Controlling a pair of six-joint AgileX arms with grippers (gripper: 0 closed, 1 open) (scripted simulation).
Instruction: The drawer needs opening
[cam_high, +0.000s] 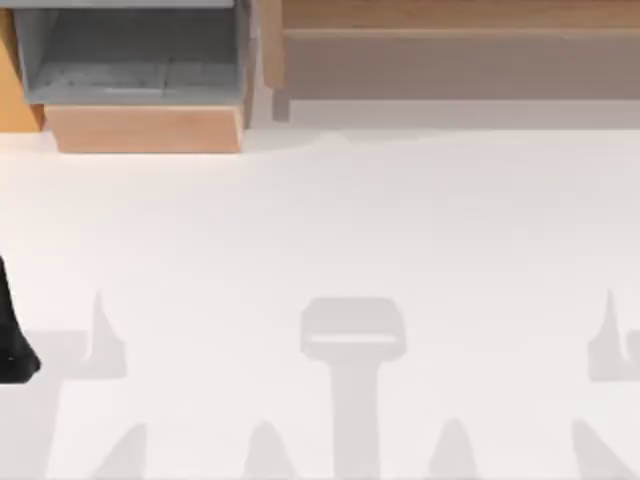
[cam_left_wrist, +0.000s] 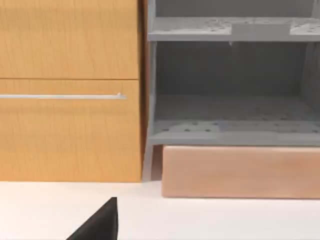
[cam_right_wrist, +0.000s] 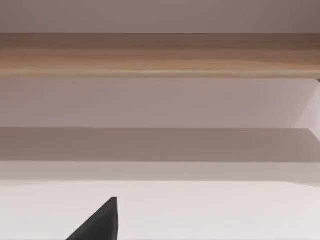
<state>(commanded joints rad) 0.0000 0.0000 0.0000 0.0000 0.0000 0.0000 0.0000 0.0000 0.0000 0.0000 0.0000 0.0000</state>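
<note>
Drawer (cam_left_wrist: 70, 130) sits at 10 o'clock, left gripper (cam_left_wrist: 97, 225) near it; can't tell either gripper's state.

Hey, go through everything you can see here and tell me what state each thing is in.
Drawer: shut, front flush with the panel above.
Handle: untouched.
Gray box: open, tan front toward the table, nothing seen inside.
Shelf: upright at the table's back right.
Left gripper: low over the table, facing the drawer, apart from it.
Right gripper: facing the shelf, idle.
</note>
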